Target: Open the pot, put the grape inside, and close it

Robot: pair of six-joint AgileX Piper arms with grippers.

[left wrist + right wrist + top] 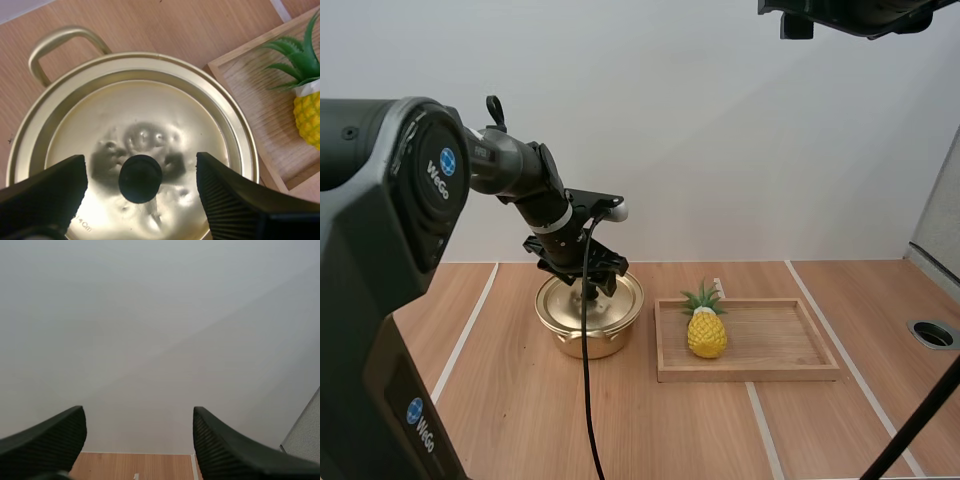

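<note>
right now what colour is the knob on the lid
Black knob, best seen in the left wrist view.

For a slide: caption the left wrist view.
Open left gripper lined up on the black knob of the lid on the gold pot; pineapple on wooden tray alongside.

Pot just left of tray, perhaps touching; pineapple on tray's left end.

The left jaws hang over the lidded pot; a pineapple lies in the wooden tray beside it.
</note>
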